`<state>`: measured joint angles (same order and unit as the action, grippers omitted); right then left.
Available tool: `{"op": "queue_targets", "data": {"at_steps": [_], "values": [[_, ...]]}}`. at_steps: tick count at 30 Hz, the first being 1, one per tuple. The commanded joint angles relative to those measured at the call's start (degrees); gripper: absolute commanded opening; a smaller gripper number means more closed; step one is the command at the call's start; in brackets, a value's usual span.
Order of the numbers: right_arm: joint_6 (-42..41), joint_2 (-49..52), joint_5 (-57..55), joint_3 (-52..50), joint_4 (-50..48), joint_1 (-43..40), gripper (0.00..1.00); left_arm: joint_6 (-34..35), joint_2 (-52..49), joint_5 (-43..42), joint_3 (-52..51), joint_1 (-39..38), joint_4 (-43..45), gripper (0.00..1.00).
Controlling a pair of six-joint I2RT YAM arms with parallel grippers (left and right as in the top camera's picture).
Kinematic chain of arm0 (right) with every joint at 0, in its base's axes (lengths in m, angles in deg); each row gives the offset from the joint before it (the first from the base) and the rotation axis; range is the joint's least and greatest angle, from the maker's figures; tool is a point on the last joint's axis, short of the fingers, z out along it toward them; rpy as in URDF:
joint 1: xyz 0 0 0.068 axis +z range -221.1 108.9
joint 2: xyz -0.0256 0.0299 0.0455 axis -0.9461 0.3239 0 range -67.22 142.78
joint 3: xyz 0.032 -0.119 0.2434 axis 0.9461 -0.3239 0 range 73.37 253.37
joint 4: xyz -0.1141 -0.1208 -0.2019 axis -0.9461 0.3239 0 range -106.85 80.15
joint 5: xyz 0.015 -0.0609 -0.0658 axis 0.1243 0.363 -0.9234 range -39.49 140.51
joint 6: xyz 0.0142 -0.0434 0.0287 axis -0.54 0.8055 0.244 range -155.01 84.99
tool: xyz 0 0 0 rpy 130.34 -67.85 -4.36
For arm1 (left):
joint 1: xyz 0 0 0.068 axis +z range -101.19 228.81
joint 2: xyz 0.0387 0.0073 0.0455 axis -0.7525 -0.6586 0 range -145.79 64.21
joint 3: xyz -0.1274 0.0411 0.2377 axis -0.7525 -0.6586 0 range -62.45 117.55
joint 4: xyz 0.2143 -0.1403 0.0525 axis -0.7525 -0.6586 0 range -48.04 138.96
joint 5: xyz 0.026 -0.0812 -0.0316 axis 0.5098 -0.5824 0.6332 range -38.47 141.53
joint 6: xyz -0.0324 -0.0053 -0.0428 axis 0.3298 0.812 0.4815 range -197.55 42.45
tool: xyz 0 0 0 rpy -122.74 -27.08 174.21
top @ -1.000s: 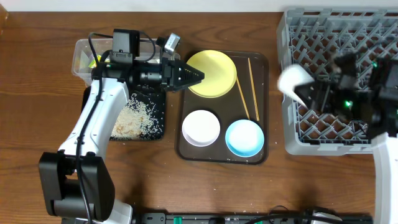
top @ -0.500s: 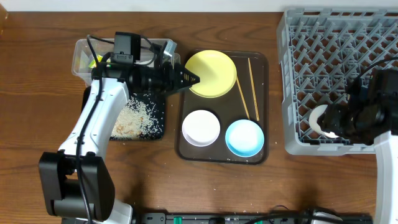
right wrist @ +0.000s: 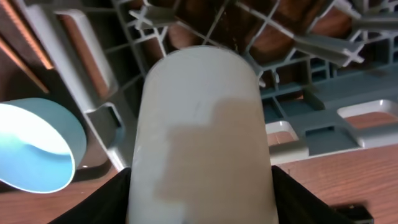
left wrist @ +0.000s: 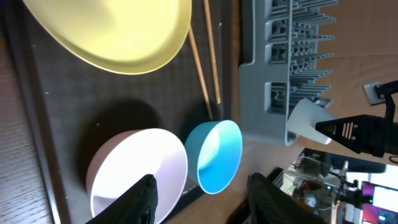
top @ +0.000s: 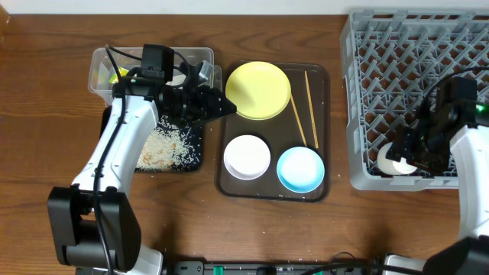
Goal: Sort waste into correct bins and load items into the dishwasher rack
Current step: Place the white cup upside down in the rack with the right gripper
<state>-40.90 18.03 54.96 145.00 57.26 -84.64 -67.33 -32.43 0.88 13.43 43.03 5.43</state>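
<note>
Cup [right wrist: 202, 134] sat clamped between the right claw's [right wrist: 200, 193] fingers and filled the right wrist view. Rack [right wrist: 298, 43] lattice lay just beyond its far end, and a blue bowl [right wrist: 34, 146] showed to one side, outside the rack wall. Only the overhead view placed that claw [top: 409, 153] low in the rack's [top: 359, 92] near corner on the tray side, with the forearm angled down into it.

A white mark on the right claw [left wrist: 354, 130] showed in the left wrist view but was too small to read.

The left claw [left wrist: 205, 199] was partly open and held nothing. Below its tips sat the white bowl [left wrist: 140, 171] with the blue bowl close beside it, and farther out the plate [left wrist: 118, 31] and chopsticks [left wrist: 202, 56]. Overhead, that arm reached level, its claw [top: 221, 107] at the brown tray's [top: 321, 191] edge, with the rice-strewn black tray [top: 172, 145] under the wrist.
</note>
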Motion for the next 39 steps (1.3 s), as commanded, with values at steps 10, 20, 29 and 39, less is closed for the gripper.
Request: {"op": "queue_targets", "data": {"at_steps": [10, 20, 29, 39], "values": [[-0.79, 3.10, 3.54, 1.05, -3.34, 0.13, 0.72, -2.73, 0.20, 1.27, 0.48, 0.02, -0.22, 0.50], [1.90, 3.10, 8.70, 1.05, -4.04, 2.89, 0.69, -2.73, 0.20, 1.27, 0.48, 0.02, -0.22, 0.50], [1.66, 3.10, 8.66, 1.05, -2.01, 5.73, 0.67, -2.73, 0.20, 1.27, 0.48, 0.02, -0.39, 0.50], [1.68, 3.10, 8.72, 1.99, -3.50, 5.70, 0.76, -2.73, 0.20, 1.27, 0.48, 0.02, -0.39, 0.50]]}}
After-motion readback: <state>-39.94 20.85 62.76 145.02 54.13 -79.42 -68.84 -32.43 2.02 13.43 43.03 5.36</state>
